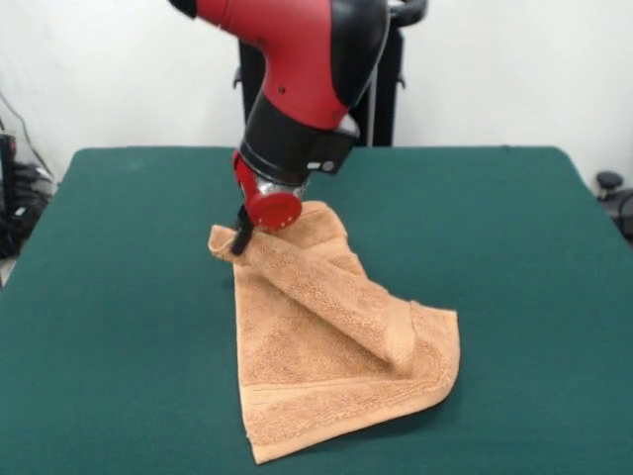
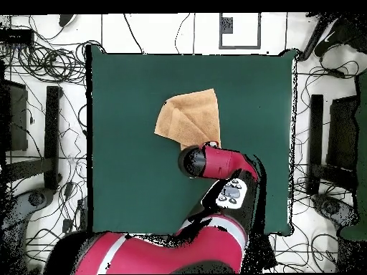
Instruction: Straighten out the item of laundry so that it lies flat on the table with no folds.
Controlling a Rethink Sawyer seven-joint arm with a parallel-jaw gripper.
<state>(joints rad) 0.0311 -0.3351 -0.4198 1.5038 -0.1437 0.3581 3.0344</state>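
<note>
Gripper: the black gripper (image 1: 240, 237) sits under a round red wrist cap at the end of the red and black arm (image 1: 297, 69); it is clamped on one corner of the towel and holds that corner just above the table.

Towel: a light orange-tan terry-cloth towel (image 1: 326, 346), looped and fuzzy in texture, roughly square. It hangs from the gripper and spreads away from it towards the camera in the front view, most of it resting on the table.

Fold: a thick rolled ridge runs from the pinched corner diagonally down across the cloth, ending in a doubled-over flap at the far side from the gripper. The towel is not flat.

Band: a woven stripe follows the edge farthest from the gripper, smoother than the pile around it.

Towel from above: in the overhead view the towel (image 2: 190, 118) looks like an uneven four-sided patch, with a crease line through it, one corner hidden under the arm's wrist.

Table: a wide rectangular table (image 1: 119, 297) covered in plain dark green felt-like cloth with rounded corners; the towel lies near its middle, directly beneath and in front of the gripper.
</note>
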